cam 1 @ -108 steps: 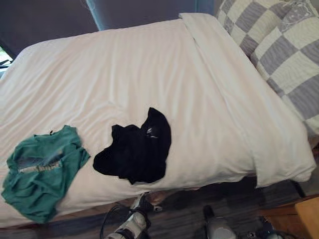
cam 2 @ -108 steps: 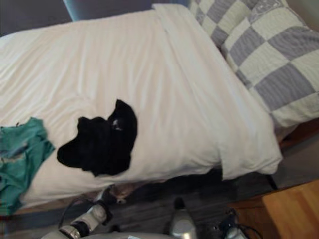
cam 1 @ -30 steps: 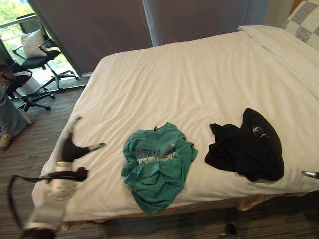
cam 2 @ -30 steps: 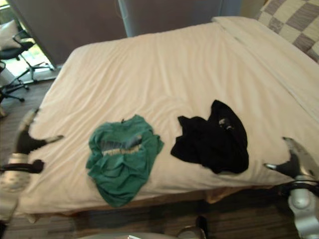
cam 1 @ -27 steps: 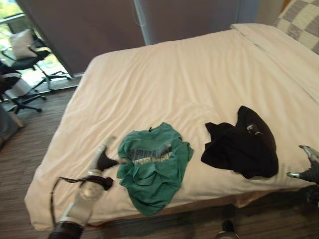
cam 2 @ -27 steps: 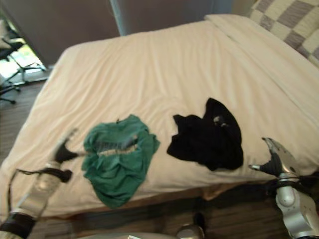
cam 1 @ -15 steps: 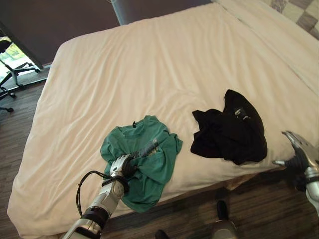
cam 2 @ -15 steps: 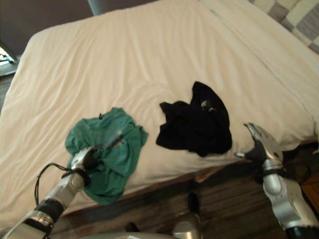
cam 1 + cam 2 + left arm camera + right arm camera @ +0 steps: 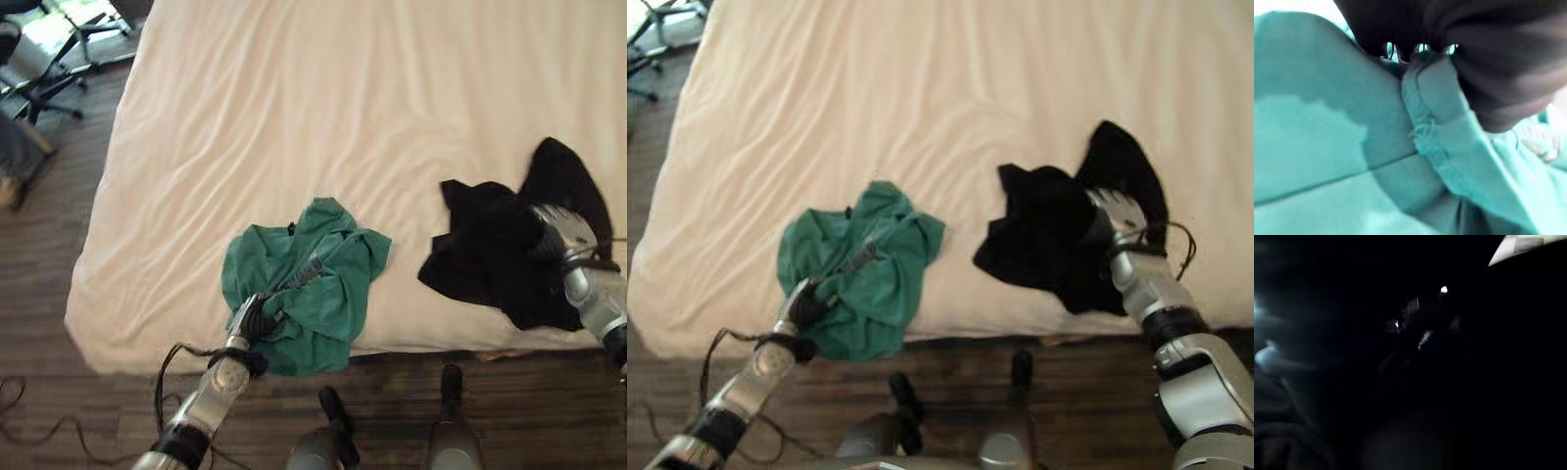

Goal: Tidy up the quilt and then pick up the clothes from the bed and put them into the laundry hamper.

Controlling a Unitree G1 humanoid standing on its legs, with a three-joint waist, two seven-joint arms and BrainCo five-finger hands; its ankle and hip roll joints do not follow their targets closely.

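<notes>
Left eye view: left hand [image 9: 253,319] grips the green shirt [image 9: 328,294] near the white quilt's [image 9: 294,117] edge.
Right eye view: right hand [image 9: 1114,213] lies on the black garment [image 9: 1043,245]; its grasp unclear.
Left wrist view: fingers clenched on green cloth.

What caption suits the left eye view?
Left hand on a green shirt, right hand on black clothing, atop a white quilt.

Left hand [image 9: 257,315] clenched; right hand [image 9: 1114,214] reaching forward.
</notes>
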